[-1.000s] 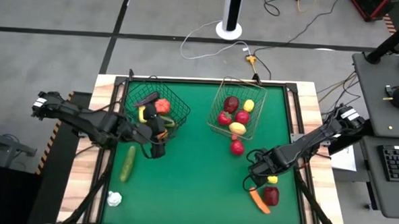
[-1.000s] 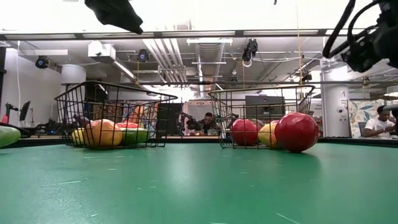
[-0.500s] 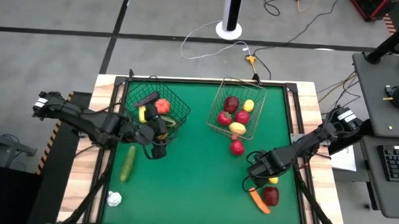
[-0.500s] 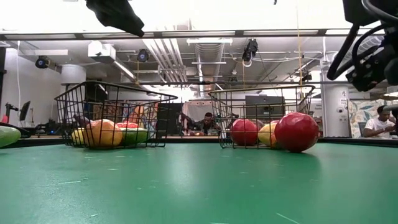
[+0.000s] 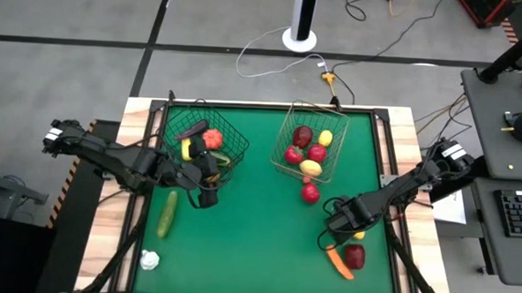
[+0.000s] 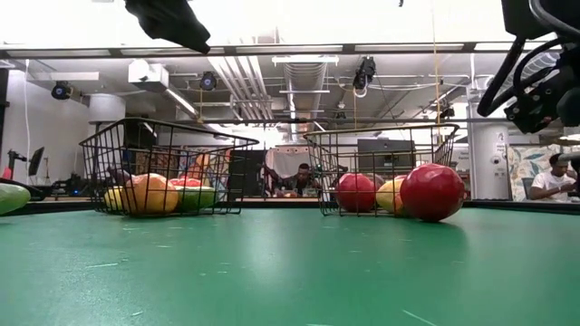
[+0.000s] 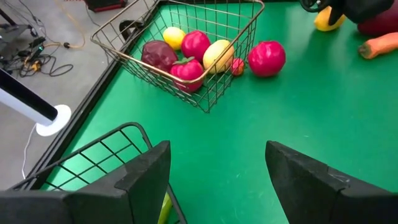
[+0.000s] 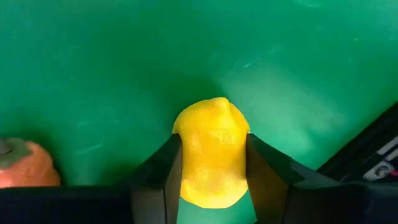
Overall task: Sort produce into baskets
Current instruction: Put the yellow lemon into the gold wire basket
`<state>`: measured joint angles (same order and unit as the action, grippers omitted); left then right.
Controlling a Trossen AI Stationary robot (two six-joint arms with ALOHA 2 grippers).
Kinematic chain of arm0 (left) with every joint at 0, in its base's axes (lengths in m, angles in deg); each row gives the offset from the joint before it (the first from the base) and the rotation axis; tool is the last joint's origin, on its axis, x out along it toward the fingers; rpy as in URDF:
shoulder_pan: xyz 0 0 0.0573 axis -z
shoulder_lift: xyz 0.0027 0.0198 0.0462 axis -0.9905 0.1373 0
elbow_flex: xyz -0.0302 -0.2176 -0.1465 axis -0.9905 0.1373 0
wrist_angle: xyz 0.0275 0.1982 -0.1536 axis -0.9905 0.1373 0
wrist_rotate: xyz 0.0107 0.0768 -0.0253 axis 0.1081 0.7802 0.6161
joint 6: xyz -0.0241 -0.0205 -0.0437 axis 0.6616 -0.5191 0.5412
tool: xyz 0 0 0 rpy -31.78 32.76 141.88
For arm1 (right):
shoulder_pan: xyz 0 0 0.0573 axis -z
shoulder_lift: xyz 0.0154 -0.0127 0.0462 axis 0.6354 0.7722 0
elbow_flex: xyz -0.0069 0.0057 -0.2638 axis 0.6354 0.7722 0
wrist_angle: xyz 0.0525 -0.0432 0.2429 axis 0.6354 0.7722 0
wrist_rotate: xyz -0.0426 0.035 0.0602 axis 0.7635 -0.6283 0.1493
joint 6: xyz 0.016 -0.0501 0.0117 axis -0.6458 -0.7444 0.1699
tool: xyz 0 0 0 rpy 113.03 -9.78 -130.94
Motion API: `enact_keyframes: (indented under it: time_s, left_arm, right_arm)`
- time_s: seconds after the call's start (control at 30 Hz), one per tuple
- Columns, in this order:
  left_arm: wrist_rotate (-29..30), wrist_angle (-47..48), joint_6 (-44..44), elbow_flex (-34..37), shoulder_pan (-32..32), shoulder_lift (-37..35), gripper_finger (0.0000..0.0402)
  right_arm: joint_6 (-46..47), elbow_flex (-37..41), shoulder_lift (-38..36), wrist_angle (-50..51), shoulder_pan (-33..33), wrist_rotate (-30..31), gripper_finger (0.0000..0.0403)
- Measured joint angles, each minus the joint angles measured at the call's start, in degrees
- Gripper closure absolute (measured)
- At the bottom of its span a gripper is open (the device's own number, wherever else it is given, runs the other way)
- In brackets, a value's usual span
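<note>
Your green counter (image 5: 258, 217), itemised:

- Right gripper (image 5: 356, 232): down at the counter's right side, pinching a yellow lemon (image 8: 211, 152). In your right wrist view both fingers (image 8: 158, 171) press the fruit's flanks.
- Left gripper (image 5: 208, 190): held above the counter at the near corner of the dark basket (image 5: 204, 135). Your left wrist view shows its fingers (image 7: 140, 177) spread, with nothing between them.
- Dark basket, left half of the counter: holds a red piece, a yellow piece, a dark purple piece and something green.
- Pale wire basket (image 5: 310, 140), right of centre: holds a dark red fruit, a small yellow one, two red ones and a pale yellow one.
- Red apple (image 5: 310, 193): loose on the counter, just beside the pale basket's near edge.
- Dark red fruit (image 5: 354, 256) and orange carrot (image 5: 339, 262): lying side by side near the right gripper, toward the counter's near edge. The carrot's end shows at the edge of your right wrist view.
- Green cucumber (image 5: 167, 213): on the counter's left side, below the left arm.
- White piece (image 5: 150, 261): at the near left corner, well apart from everything else.
</note>
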<state>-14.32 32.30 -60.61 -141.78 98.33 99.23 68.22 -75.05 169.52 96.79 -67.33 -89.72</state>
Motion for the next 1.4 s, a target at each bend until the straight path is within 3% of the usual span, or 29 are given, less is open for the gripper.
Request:
enact_keyframes:
  time_s: [0.17,0.33,0.57,0.67,0.87,1.0,1.2,1.4]
  left_arm:
    - [-0.01,0.0,0.62,-0.02,1.14,0.0,0.0157]
    - [0.01,0.0,2.06,-0.02,3.13,0.0,0.0157]
    - [0.03,-0.17,4.64,-0.02,7.52,0.0,0.0157]
    - [0.05,-0.91,5.54,-0.02,9.63,0.0,0.0157]
    - [0.16,-1.07,8.3,-0.02,13.01,0.0,0.0157]
    - [0.22,-1.04,10.84,-0.02,14.02,0.0,0.0157]
    - [0.21,-0.71,15.02,-0.02,14.21,0.0,0.0157]
    - [0.3,0.0,20.14,-0.02,14.22,0.0,0.0157]
  right_arm:
    - [1.04,-0.18,-1.21,2.58,0.0,1.11,0.0266]
    - [4.83,-4.98,-3.64,12.05,0.21,6.71,0.0266]
    - [7.43,-17.7,-6.04,22.17,2.97,23.7,0.0266]
    - [5.07,-24.07,-5.91,26.8,5.6,28.35,0.0266]
    - [-6.57,-33.54,-5.49,28.96,11.4,41.76,0.0266]
    - [-19.44,-35.94,-5.49,24.59,17.61,46.56,0.0266]
    - [-42.22,-33.82,-5.16,9.67,29.35,48.28,0.0266]
    - [-52.74,-27.1,-3.49,-3.54,40.65,47.64,0.0266]
